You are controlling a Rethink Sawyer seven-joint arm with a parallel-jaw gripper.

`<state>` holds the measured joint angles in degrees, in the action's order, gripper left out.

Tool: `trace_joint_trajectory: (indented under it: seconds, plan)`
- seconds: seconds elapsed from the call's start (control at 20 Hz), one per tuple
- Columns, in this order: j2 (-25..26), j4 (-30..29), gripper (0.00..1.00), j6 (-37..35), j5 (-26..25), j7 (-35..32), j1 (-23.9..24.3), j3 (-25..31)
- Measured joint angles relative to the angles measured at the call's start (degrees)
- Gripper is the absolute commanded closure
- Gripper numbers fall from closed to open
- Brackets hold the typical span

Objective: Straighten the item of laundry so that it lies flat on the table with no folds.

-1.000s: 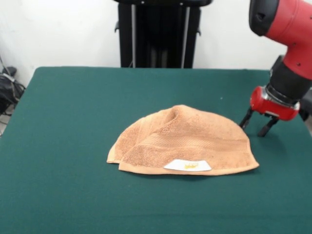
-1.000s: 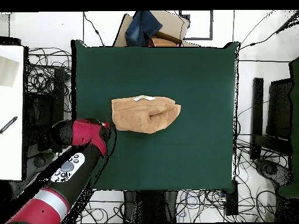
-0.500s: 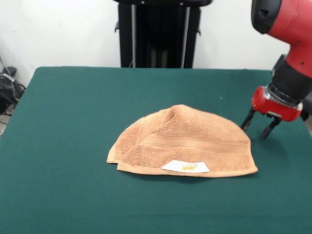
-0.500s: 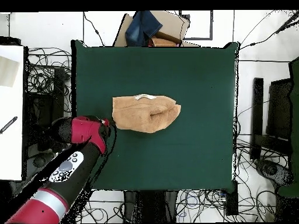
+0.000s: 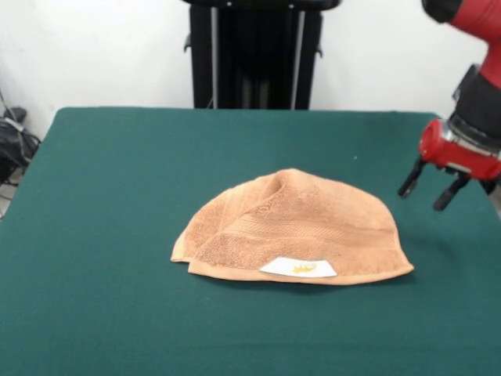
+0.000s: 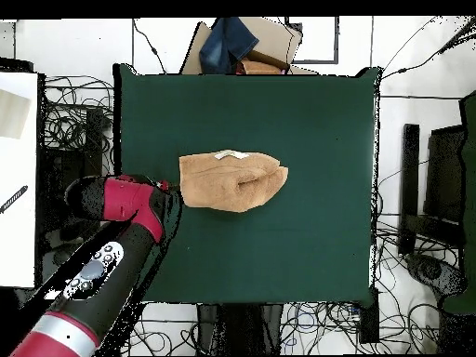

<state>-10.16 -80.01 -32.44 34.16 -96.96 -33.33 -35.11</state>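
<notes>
Mid-table: towel (image 5: 293, 227), orange-tan terry, folded into a dome.
Surface: table (image 5: 117, 172), dark green felt.
Gripper (image 5: 430, 189): fingers apart, empty.

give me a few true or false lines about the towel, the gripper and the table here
1. The towel lies fully flat with no folds. False: it is bunched, with a raised fold near the middle.
2. The gripper is open and holds nothing. True.
3. The gripper is touching the towel. False: it hangs beside the towel's end, apart from it.
4. A white label shows at the towel's front edge. True.
5. The table has a red top. False: it is dark green.
</notes>
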Motion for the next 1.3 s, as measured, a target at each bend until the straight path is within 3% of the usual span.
trace_joint_trajectory:
  seconds: [0.75,1.3]
  plan:
    - [1.8,2.2,0.00,-0.1,0.0,0.0,0.0,-1.1]
    - [2.4,-0.1,0.00,9.6,0.0,0.0,1.0,0.3]
